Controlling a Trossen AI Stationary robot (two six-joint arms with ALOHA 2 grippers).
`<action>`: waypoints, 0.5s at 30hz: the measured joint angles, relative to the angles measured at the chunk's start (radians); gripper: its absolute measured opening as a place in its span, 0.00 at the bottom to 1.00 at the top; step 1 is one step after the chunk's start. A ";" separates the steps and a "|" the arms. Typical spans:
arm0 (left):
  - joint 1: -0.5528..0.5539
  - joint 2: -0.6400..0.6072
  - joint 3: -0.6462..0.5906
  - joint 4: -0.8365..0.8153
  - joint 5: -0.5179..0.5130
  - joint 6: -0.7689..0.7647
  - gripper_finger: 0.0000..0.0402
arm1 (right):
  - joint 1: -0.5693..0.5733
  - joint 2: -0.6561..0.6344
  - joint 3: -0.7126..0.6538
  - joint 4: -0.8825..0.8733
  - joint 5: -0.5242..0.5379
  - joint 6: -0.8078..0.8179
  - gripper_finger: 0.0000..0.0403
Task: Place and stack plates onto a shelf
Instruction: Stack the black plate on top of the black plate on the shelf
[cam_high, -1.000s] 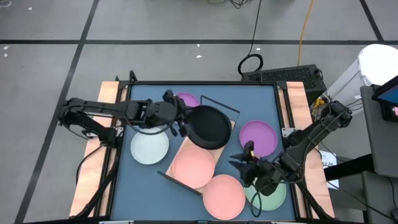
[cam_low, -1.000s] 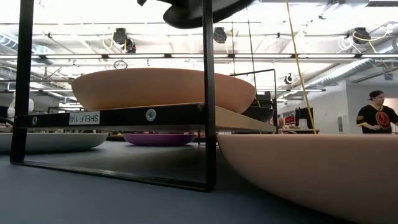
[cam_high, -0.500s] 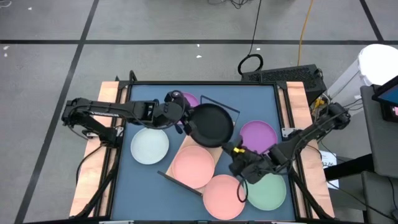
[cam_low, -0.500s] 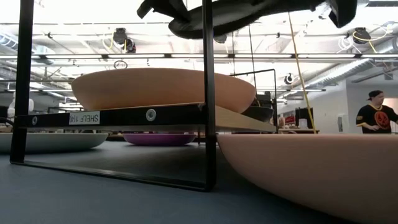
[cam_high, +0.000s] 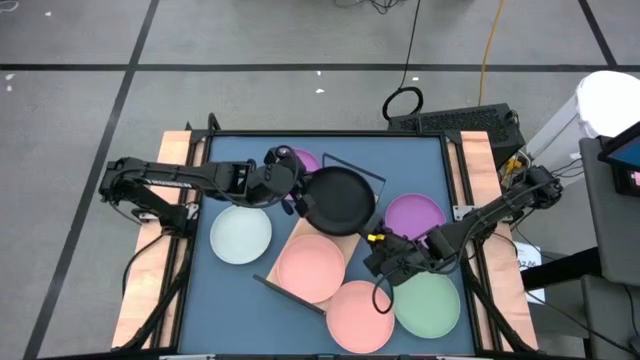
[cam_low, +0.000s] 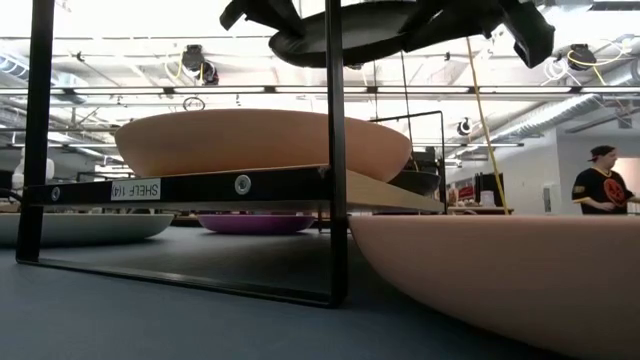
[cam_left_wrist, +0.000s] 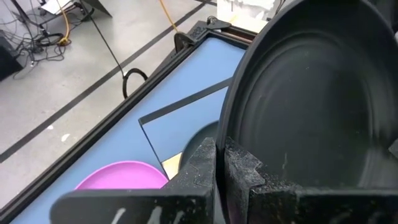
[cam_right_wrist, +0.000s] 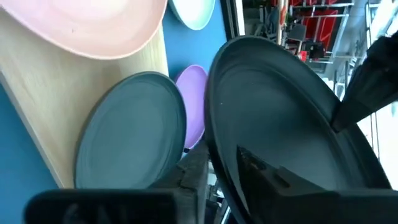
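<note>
My left gripper (cam_high: 300, 203) is shut on a black plate (cam_high: 341, 198) that it holds in the air above the far end of the wooden shelf (cam_high: 343, 243). My right gripper (cam_high: 375, 243) is open. Its fingers stand on either side of that plate's near-right rim (cam_right_wrist: 217, 163), and I cannot tell whether they touch it. A second black plate (cam_right_wrist: 130, 127) lies on the shelf's far end. A pink plate (cam_high: 311, 266) lies on its near end. My left gripper pinches the black plate's left rim (cam_left_wrist: 231, 134) between its two fingers (cam_left_wrist: 205, 163). It comes level from the table's left. The plate is lifted clear above the shelf, roughly level, as the low view (cam_low: 380, 20) shows.
On the table lie a white-grey plate (cam_high: 240, 234) at the left, a purple plate (cam_high: 303, 161) at the far side and a purple plate (cam_high: 414, 218) at the right. A pink plate (cam_high: 360, 316) and a pale green plate (cam_high: 429, 306) lie at the near side. A person (cam_low: 603, 180) stands far behind.
My left gripper has held the black plate almost still. My right gripper has gone from above the green plate toward the far left, up to the black plate's near-right rim.
</note>
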 joint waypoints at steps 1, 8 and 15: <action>0.000 0.000 0.000 0.001 0.003 -0.001 0.05 | -0.002 0.000 0.000 -0.002 -0.004 -0.008 0.12; 0.000 -0.002 0.000 0.013 0.038 0.008 0.07 | -0.008 0.002 -0.001 -0.004 -0.038 -0.027 0.02; -0.010 -0.002 0.000 0.062 0.052 0.163 0.15 | -0.008 0.002 -0.001 0.000 -0.058 0.008 0.01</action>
